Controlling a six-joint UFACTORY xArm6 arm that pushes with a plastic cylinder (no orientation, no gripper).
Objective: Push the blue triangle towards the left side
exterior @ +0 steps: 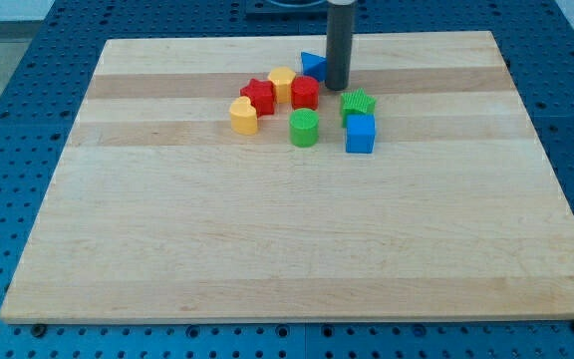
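Nearest the view's bottom, the wooden board (297, 249) lies on a blue perforated table (8, 120). Farther up, a cluster of blocks sits in the board's upper middle. Its closest members are the blue cube (360, 134) at the view's right, the green cylinder (304, 128) just left of it, and the yellow heart-shaped block (244, 115) farther left. Behind the cube, touching or nearly touching it, is the green star-shaped block (358, 103). Next comes a row of three packed close together: a red star-like block (258, 96), a yellow block (282, 81) behind it whose shape I cannot make out, and a red block (305, 93) of round outline. Farthest back is the blue triangle (313, 66), at the top of the cluster, just above that red block. My tip (338, 87) stands immediately at the triangle's right side, seemingly touching it, between the triangle and the green star. The rod has nothing to clasp with and holds nothing; it only presses sideways.
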